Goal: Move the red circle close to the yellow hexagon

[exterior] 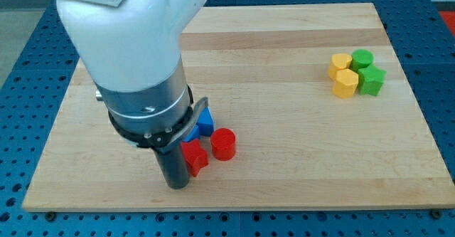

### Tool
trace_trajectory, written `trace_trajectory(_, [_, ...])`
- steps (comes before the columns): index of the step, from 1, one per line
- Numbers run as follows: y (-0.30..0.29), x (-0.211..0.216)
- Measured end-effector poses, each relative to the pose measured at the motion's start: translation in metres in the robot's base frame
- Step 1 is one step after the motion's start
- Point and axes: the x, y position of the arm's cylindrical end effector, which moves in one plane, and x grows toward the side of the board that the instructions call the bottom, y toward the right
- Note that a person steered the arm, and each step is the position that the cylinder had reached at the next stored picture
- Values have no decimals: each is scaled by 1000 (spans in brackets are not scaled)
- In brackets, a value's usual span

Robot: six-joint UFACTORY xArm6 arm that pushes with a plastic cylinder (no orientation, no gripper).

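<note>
Blue perforated metal surrounded a pale wooden desk (284, 66) that filled most of the view. Near the desk's bottom edge, left of its middle, a small group of blocks sat beside the arm (131, 45), whose white upper casing and dark lower barrel covered much of the desk's left part. The red circle (223, 144), a short red cylinder, stood at the right of that group. Just to its left lay a red block (194, 156) of an irregular, roughly star-like shape, apparently touching the dark rod. Above those two, a blue block (203, 122) showed only in part from behind the arm's barrel, so its shape could not be made out. The rod came down just left of the red star-like block, and my tip (176, 186) met the desk close to the bottom edge, to the lower left of the red circle and not touching it. No hand was in view, since the arm ended in the plain rod. Well apart, toward the desk's top right corner, four blocks were packed together: a yellow block (340, 65) and the yellow hexagon (346, 83) on the left side, a green cylinder (362, 58) and a green block (372, 80) on the right side.
</note>
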Motion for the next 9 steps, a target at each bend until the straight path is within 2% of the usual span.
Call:
trace_trajectory(2, [8, -23])
trace_trajectory(6, [94, -42])
trace_trajectory(9, [129, -106])
